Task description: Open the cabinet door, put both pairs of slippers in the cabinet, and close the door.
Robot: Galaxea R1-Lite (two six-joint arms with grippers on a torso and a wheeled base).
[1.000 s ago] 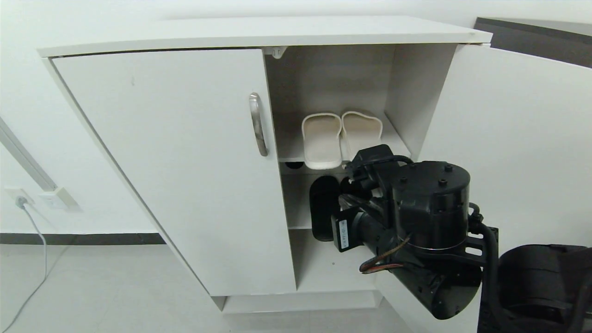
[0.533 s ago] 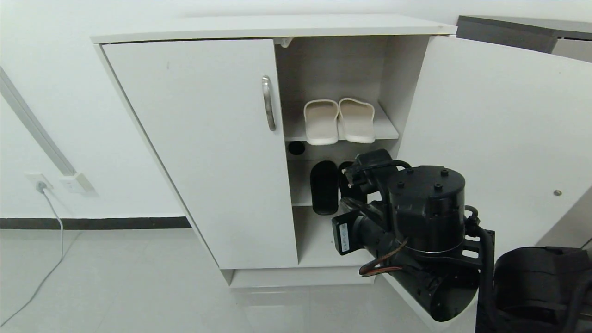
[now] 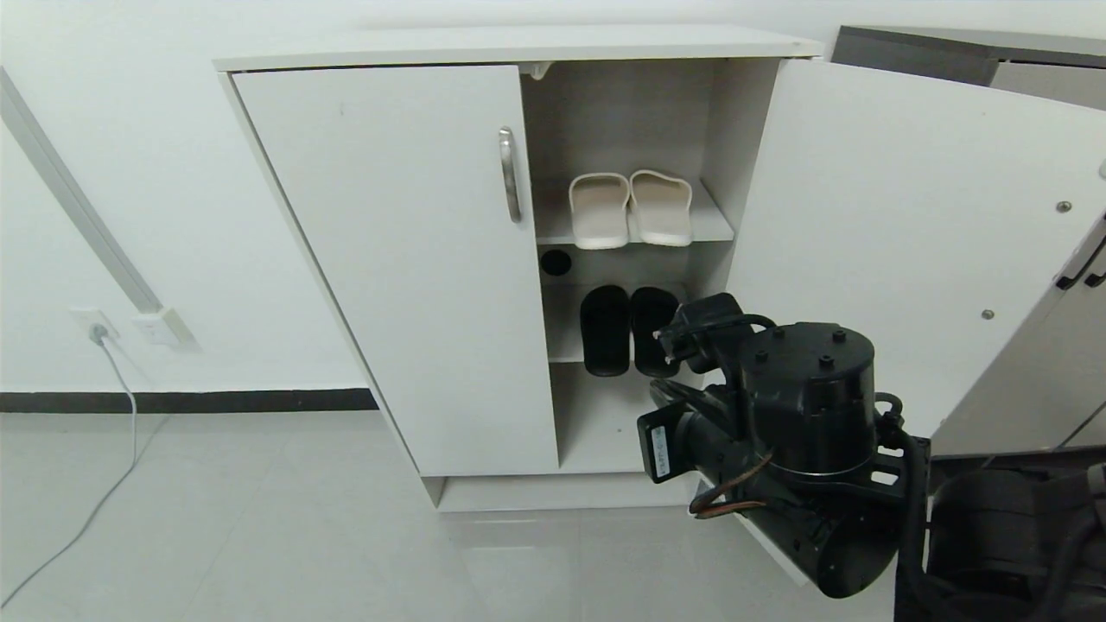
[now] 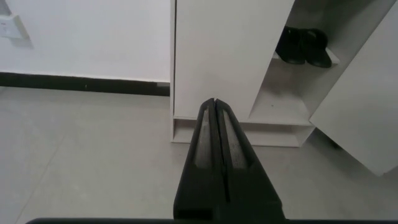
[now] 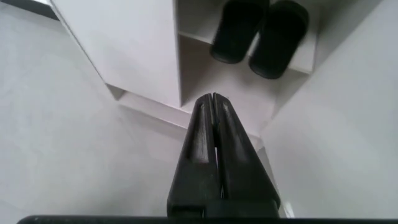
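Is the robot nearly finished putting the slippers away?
Nearly. Done: the right door is open, the white slippers sit on the upper shelf and the black slippers on the lower shelf. In hand: nothing; the left gripper and right gripper are both shut and empty. Left: swing the open door closed.

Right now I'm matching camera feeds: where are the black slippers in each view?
Head view: black slippers on the middle shelf, under white slippers.
Left wrist view: black slippers far off, beside the closed door.
Right wrist view: black slippers beyond the right pincer.
Landmark: closed door.
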